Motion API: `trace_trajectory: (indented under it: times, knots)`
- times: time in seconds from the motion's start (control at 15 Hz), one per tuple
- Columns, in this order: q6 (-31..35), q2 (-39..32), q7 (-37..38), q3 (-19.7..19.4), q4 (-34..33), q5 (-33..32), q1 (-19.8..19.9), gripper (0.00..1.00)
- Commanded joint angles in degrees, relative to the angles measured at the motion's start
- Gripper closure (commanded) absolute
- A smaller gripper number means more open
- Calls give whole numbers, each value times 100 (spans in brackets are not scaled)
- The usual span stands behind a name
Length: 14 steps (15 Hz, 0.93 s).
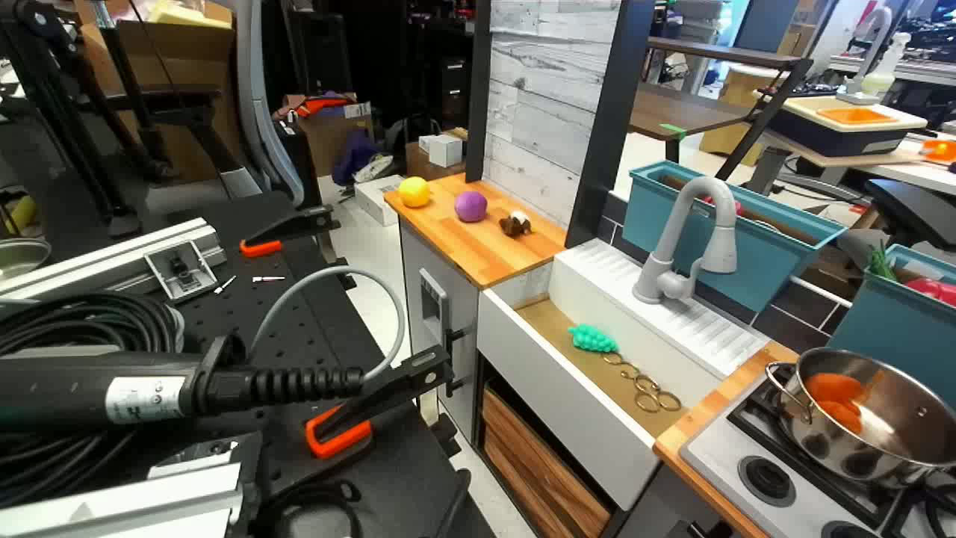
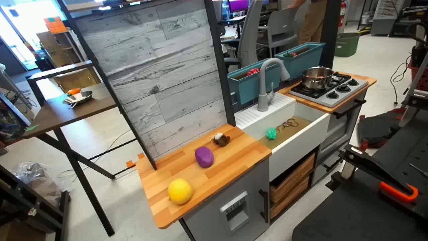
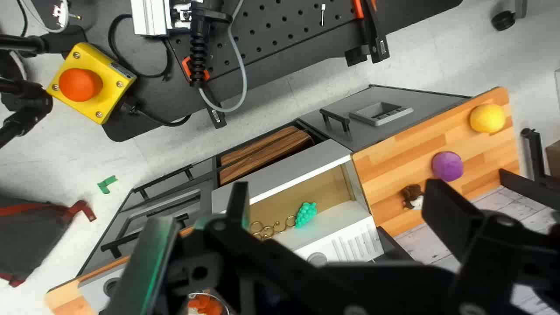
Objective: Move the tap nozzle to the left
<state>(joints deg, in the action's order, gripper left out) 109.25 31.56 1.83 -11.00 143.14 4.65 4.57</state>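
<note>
The tap nozzle is a grey arched spout in both exterior views (image 1: 674, 224) (image 2: 263, 83). It stands on the white ribbed ledge behind the sink (image 1: 567, 407). Its arch curves over, and its head points down and away from the wood counter, towards the stove side. In the wrist view only a round grey part, seemingly the tap's base (image 3: 317, 259), shows; my gripper hides the rest. My gripper (image 3: 339, 194) is open and empty, its black fingers wide apart, high above the sink and counter. It does not show in either exterior view.
Teal bins (image 1: 747, 224) hang close behind the tap. A tall wood-look panel (image 2: 160, 67) rises beside it. A steel pot (image 1: 896, 433) stands on the stove. The sink holds green grapes (image 1: 592, 338) and brass rings. A yellow ball (image 2: 180, 191) and purple object (image 2: 204, 157) lie on the counter.
</note>
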Motion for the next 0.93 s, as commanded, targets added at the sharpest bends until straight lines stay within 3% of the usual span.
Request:
trace_trajectory:
  times: [0.0,0.53,0.67,0.87]
  knots:
    - [-18,-17,-63,122,-11,67,141,0]
    - [119,-176,-76,116,0,134,101,0]
    - [642,-488,36,195,126,115,95,0]
    - [2009,-1249,-64,281,379,-62,53,0]
